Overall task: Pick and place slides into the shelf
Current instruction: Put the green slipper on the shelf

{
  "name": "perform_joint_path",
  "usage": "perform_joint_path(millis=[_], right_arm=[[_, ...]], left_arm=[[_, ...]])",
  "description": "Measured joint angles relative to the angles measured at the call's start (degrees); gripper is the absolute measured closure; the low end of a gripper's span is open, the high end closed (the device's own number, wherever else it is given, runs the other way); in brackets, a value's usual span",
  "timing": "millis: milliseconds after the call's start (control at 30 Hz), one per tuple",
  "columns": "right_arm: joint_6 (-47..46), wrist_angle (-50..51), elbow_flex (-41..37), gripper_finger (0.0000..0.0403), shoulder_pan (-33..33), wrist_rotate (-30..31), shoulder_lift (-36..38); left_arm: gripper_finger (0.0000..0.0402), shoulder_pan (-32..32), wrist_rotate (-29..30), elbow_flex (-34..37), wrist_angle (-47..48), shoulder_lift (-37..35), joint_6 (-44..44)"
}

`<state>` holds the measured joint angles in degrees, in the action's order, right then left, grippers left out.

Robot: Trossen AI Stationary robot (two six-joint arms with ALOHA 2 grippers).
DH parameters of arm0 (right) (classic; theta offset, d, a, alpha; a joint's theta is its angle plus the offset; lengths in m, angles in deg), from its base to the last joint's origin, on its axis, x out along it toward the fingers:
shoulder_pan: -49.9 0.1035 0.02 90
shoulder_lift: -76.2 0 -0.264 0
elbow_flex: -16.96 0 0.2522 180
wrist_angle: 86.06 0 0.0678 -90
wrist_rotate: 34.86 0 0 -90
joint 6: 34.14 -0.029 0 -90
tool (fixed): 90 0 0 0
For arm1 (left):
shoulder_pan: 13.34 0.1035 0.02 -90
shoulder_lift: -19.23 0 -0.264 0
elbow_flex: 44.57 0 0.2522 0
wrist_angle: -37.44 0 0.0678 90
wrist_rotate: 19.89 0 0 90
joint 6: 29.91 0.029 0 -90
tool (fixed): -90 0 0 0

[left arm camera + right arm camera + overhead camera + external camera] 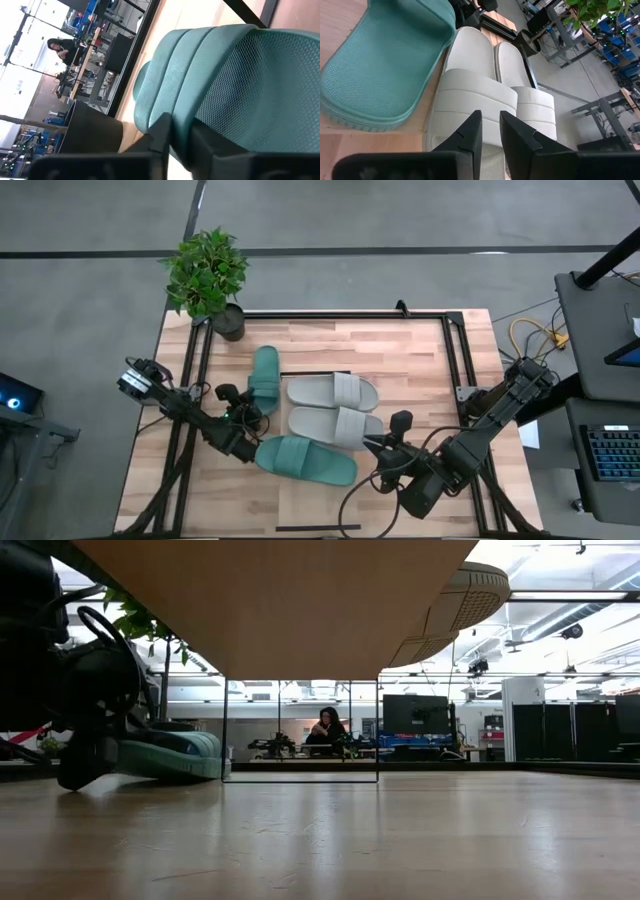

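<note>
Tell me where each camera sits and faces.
High: above the table, looking straight down; both arms show.
Low: at tabletop height, facing the room; left gripper beside the teal slide.
Left wrist: on the left arm, facing that slide; its fingers clamp it.
Right wrist: on the right arm, facing a grey slide between its fingers.
The wrist views show different teal slides.

We see the teal slide (235, 85) beyond the left fingers (162, 131) cut off by the edge
</note>
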<state>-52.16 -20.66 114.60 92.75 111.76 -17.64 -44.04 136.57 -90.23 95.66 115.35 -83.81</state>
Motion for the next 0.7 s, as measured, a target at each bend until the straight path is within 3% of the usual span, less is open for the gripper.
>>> perform_joint_path(millis=[200, 700], right_arm=[[0.0, 0.0, 0.0, 0.0341, 0.0, 0.0, 0.0], [0.0, 0.0, 0.0, 0.0342, 0.0, 0.0, 0.0]], left_arm=[[0.0398, 0.0, -1.3, 0.0, 0.6, -0.6, -0.1], [0.0401, -0.7, -10.5, 0.0, 9.5, -10.1, -1.1]])
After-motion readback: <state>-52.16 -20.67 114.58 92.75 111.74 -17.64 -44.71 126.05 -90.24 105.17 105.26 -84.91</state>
